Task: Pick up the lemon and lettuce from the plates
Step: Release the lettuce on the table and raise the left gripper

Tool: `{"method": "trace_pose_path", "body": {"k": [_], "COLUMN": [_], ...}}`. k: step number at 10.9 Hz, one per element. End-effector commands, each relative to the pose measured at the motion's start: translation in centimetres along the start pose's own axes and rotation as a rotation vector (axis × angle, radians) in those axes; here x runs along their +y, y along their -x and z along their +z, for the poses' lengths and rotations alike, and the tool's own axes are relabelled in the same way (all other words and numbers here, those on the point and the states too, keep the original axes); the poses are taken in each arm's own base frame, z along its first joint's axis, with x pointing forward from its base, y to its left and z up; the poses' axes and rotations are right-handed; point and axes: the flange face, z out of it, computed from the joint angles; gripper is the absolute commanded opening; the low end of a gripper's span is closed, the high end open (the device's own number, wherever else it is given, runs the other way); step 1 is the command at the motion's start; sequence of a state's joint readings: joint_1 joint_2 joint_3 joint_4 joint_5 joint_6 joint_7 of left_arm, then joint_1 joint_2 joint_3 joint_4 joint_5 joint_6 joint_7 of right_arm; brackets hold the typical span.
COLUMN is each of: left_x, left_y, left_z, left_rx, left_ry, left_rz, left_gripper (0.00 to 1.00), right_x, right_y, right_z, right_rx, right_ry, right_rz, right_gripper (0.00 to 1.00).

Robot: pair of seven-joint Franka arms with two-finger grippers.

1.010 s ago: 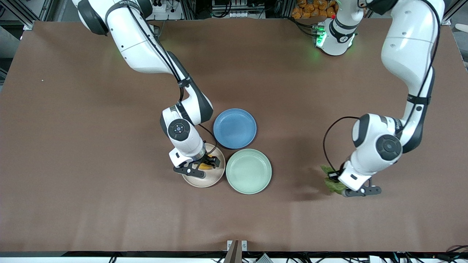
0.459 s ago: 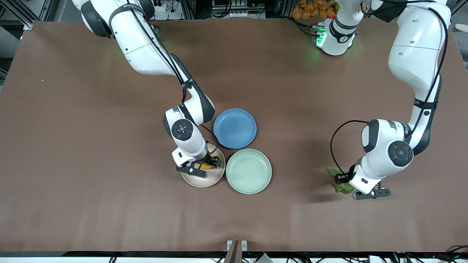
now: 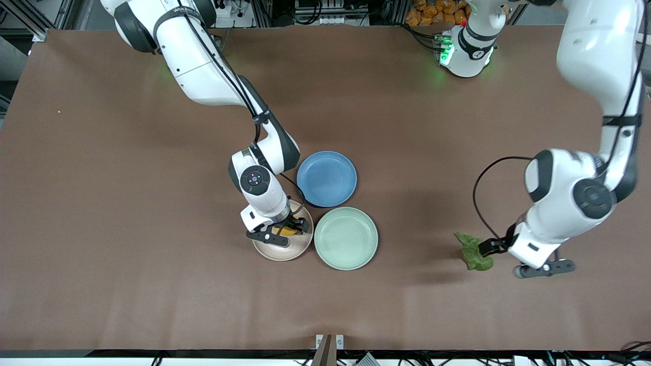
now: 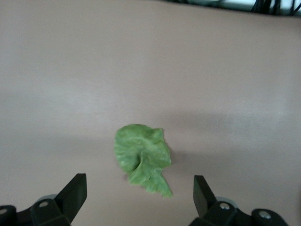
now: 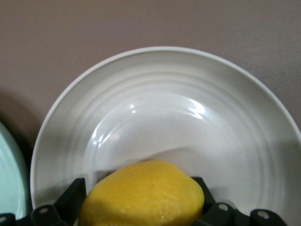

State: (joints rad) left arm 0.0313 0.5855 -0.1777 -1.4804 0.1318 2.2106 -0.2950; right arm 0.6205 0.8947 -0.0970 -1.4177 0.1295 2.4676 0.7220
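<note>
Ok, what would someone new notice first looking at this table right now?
Probably the three plates clustered mid-table: the blue plate, the mint green plate and the beige plate, where the right end effector sits open around the lemon. Next, the lettuce lying alone on the bare brown table toward the left arm's end, the open left end effector above and beside it.
</note>
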Motion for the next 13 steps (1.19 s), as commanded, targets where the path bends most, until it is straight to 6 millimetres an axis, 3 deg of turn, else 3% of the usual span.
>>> {"method": "trace_pose_path", "body": {"k": [1, 2, 3, 5, 7, 9, 13], "left_x": [-1.4, -1.1, -1.4, -2.2, -2.3, -1.8, -2.1], "left_y": [1.0, 1.5, 2.1, 3.5, 4.6, 5.8, 7.0], "left_z": [-10.9, -14.6, -17.2, -21.7, -23.3, -26.1, -28.8], "left_rx": [0.030, 0.041, 0.022, 0.017, -0.011, 0.007, 0.012], "left_ry": [-0.035, -0.038, -0.051, -0.064, -0.071, -0.072, -0.079], "left_rz": [-0.001, 0.022, 0.054, 0.121, 0.122, 0.132, 0.164], "left_gripper": [1.00, 1.00, 1.00, 1.00, 1.00, 1.00, 1.00], "right_x": [-0.2, -0.2, -0.2, -0.1, -0.1, 0.3, 0.7], "right_y": [0.1, 0.1, 0.1, 0.0, -0.1, -0.6, -1.8], "right_z": [0.8, 0.8, 0.8, 0.8, 0.7, 0.5, -0.8], "right_rx": [0.016, 0.018, 0.024, 0.026, 0.025, 0.022, -0.005], "right_ry": [0.003, 0.005, 0.011, 0.014, 0.013, 0.017, 0.040], "right_rz": [0.013, 0.010, -0.001, -0.003, -0.004, -0.003, 0.009], "right_gripper": [0.99, 0.90, 0.79, 0.66, 0.59, 0.55, 0.51]}}
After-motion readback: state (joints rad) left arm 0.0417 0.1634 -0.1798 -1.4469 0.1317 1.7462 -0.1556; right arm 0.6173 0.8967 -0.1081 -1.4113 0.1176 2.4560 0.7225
